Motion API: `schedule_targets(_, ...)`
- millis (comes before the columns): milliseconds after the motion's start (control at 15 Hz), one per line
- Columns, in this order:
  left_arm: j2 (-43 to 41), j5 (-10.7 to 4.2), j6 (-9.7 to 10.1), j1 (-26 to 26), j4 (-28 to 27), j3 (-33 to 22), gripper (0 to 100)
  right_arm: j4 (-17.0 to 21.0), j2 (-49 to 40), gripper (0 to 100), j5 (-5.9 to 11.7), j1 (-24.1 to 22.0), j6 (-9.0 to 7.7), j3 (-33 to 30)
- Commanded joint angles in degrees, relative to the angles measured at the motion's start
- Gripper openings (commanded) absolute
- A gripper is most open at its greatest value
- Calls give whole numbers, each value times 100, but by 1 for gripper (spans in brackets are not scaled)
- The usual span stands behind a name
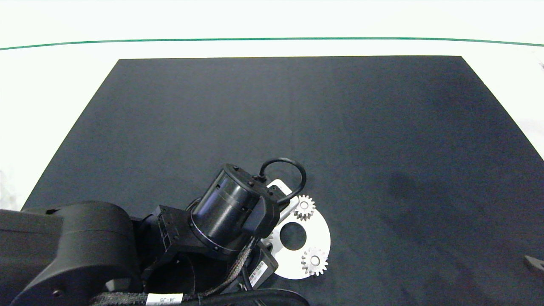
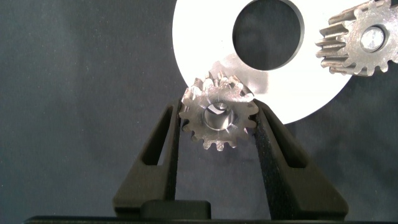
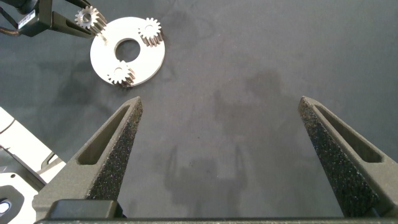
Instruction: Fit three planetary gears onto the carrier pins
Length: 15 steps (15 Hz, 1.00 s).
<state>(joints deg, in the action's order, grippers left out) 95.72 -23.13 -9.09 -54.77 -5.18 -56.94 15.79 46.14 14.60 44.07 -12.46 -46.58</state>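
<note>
Grey left gripper (image 2: 217, 127) clamps gear (image 2: 217, 115).

A white table (image 1: 63, 72) carries a large dark mat (image 1: 297, 127) over most of its top (a thin green line (image 1: 272, 39) runs along the far side). On the mat's near part lies a white disc (image 1: 321, 238).

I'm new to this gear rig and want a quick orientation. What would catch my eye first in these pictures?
The white disc near the black mat's front edge, with two planetary gears already seated on it. At its rim the left gripper holds the third gear between its fingers. The right gripper hangs open over bare mat, away from the disc.
</note>
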Motion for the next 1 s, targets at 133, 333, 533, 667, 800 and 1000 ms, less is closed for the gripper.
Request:
schedule_targets(133,-10,-17,-13,-7,-18,8,19,3,9,100,7,-4,-11,0)
schedule_targets(333,-1,-17,-31,-7,-27,-54,19,3,9,100,7,-4,-20,-9)
schedule_targets(533,-36,-17,-40,-7,-27,-124,19,3,26,100,7,-4,-20,0)
schedule_targets(667,26,-17,-49,-16,-27,-177,19,3,0,100,16,-4,-20,0)
schedule_targets(800,78,-17,-49,-7,-27,-194,19,3,-9,100,7,-4,-20,-9)
schedule_targets(1000,96,-17,-49,19,-27,-194,19,3,9,100,7,-4,-20,-9)
